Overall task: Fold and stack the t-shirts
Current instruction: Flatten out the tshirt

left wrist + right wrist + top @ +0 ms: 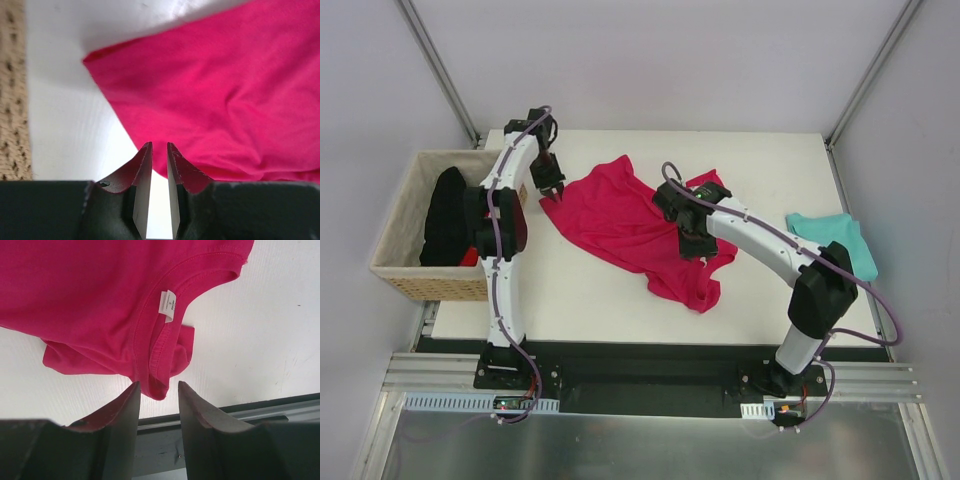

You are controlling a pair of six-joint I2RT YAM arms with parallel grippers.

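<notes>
White table (620,300) carries the crimson-pink t-shirt (610,215), rumpled across its middle; a wicker basket (405,215) stands at the left edge, the teal t-shirt (835,240) near the right edge. Left gripper (159,146) sits at the pink shirt's left corner, fingers narrowly apart, empty. Right gripper (157,385) is parted at the collar, below the white neck label (167,305)

Wicker basket (428,286) parked at the white bench's (610,305) left edge — a black garment (444,218) heaped inside it. Metal rail (880,379) runs along the near side.
</notes>
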